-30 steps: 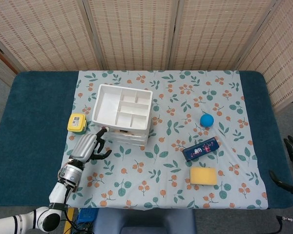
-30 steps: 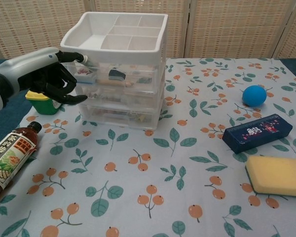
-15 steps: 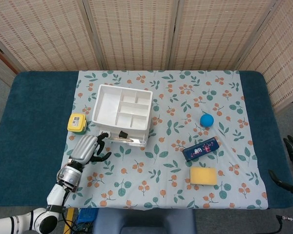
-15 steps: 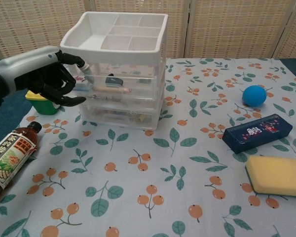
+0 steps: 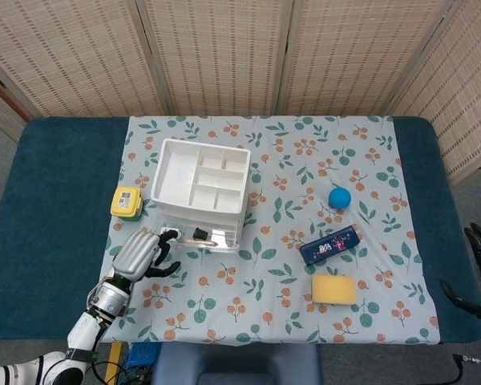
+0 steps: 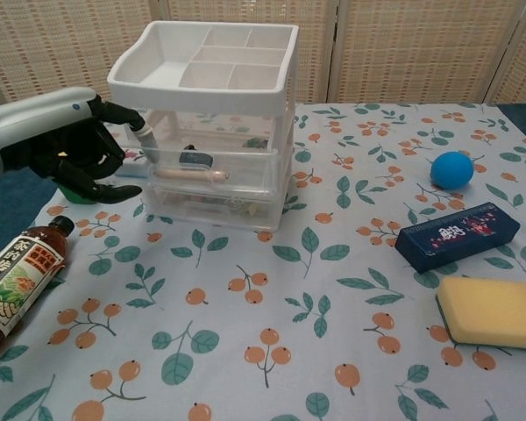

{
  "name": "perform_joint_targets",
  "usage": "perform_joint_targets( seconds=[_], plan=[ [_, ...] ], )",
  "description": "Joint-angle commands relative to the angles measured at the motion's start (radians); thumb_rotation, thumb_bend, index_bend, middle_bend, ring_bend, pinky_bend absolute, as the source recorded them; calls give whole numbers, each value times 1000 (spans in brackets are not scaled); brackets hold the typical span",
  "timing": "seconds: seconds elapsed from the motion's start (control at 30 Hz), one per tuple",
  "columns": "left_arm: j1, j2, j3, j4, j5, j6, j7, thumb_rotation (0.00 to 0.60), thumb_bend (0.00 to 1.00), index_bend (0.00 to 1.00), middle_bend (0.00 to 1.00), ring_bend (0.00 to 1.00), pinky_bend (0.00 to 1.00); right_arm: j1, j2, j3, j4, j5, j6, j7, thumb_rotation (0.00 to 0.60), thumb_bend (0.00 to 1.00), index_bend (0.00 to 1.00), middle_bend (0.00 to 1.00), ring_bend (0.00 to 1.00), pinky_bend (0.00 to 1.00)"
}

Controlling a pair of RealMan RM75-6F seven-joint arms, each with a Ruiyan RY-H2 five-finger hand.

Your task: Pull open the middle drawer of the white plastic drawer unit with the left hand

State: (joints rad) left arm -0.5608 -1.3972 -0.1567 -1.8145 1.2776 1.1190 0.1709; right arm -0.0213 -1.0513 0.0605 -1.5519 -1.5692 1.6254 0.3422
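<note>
While the left hand (image 6: 57, 145) hooks its fingers (image 6: 123, 112) on the top drawer (image 6: 212, 160), it sticks out of the drawer unit (image 6: 212, 96).

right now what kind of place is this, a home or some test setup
Probably a staged test setup, not a home: folding woven screens wall off a padded table, with unrelated props on a leaf-print cloth: a drawer unit, a ball, a sponge.

**Table and contents**

Table (image 5: 56, 208), dark teal top, bore a leaf-and-berry cloth (image 5: 289, 160). On the cloth: white drawer unit (image 5: 200, 180), yellow container (image 5: 126, 202), blue ball (image 5: 340, 197), navy box (image 5: 329, 245), yellow sponge (image 5: 334, 289), brown bottle (image 6: 17, 276) lying flat.
</note>
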Motion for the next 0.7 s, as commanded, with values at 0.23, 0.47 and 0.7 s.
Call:
perform_joint_targets(
  seconds=[0.23, 0.47, 0.7],
  plan=[
    [5, 26, 22, -35, 9, 0, 24, 600, 278, 445, 835, 961, 1000, -2, -1, 0, 6, -1, 3, 6, 600, 284, 0, 5, 0, 0],
    [9, 37, 34, -55, 10, 1, 32, 600, 278, 445, 835, 960, 1000, -2, -1, 0, 10, 1, 3, 10, 600, 283, 0, 5, 0, 0],
    [13, 44, 44, -72, 14, 2, 37, 600, 278, 433, 835, 960, 1000, -3, -2, 0, 14, 3, 2, 14, 600, 283, 0, 5, 0, 0]
  ],
)
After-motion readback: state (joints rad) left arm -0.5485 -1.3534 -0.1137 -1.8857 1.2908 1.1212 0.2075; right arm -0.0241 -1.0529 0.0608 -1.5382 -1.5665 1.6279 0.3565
